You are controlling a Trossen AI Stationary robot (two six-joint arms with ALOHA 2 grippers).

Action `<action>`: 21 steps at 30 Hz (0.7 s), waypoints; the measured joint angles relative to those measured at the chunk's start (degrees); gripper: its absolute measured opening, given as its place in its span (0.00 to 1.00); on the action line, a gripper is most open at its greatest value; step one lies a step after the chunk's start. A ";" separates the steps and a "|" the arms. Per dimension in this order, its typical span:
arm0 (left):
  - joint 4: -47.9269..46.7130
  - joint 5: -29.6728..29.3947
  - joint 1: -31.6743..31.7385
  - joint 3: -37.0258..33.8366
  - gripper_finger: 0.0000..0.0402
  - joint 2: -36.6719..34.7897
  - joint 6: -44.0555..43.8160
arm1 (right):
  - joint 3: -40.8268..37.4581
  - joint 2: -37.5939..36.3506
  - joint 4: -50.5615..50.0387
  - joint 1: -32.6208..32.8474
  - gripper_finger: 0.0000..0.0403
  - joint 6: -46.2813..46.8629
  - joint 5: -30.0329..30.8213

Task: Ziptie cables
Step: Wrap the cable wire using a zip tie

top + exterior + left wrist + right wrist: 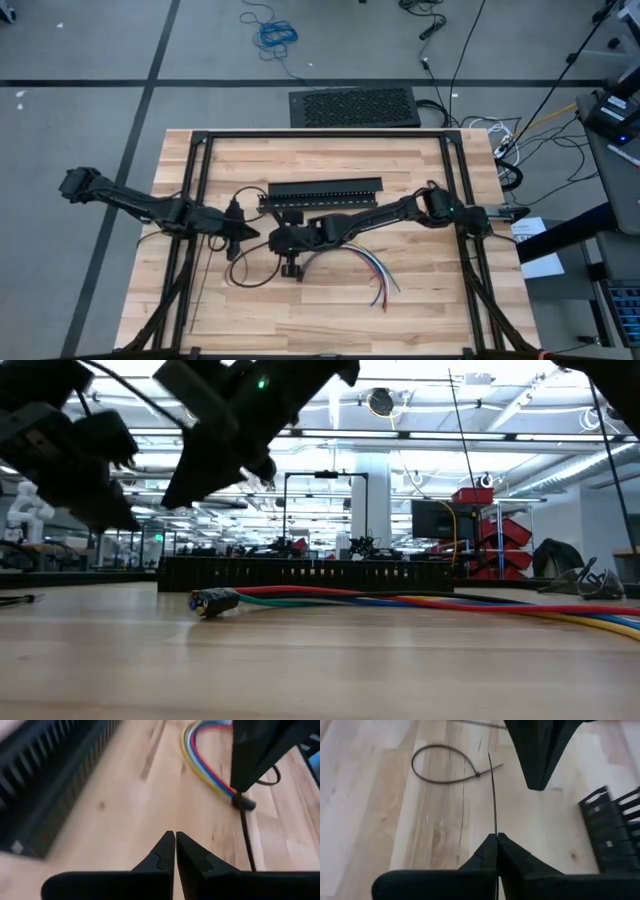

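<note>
The cables (pixel 350 262) lie on the table as a bundle of coloured wires, one end gathered under a dark wrap (pixel 212 601) and the other fanned toward the near right; they also show in the left wrist view (pixel 207 767). My right gripper (pixel 496 836) hovers above the gathered end, pointing toward the table's left, shut on a straight black ziptie. A second ziptie, looped (pixel 445 767), lies flat on the wood (pixel 243 273). My left gripper (pixel 175 839) is shut on nothing, just left of the right one (pixel 258 234), above the table. My right gripper pinches the straight ziptie (pixel 495 822) between its two fingertips. The strap runs along the fingers and sticks out ahead of them toward the table's left, ending below my left gripper. I cannot tell whether its free end (pixel 490 757) touches the table.
A long black slotted channel (pixel 325 190) lies on the table just beyond both grippers and shows behind the cables in the low view (pixel 300 572). A black frame (pixel 200 180) borders the wooden top. Bare wood lies to the near left and near right.
</note>
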 joint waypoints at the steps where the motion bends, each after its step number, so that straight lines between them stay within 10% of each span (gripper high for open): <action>1: 0.02 -1.32 -0.35 0.00 0.04 -1.26 1.27 | -0.94 -0.67 0.51 -0.26 0.00 0.32 -0.04; 10: 0.66 -16.27 -4.77 0.04 0.04 -14.82 10.74 | -25.62 -12.63 27.66 -5.21 0.00 8.05 -5.68; 21: 21.36 -18.27 -5.10 -6.83 0.04 -17.39 14.10 | -54.32 -16.22 84.56 -9.00 0.00 14.35 -8.09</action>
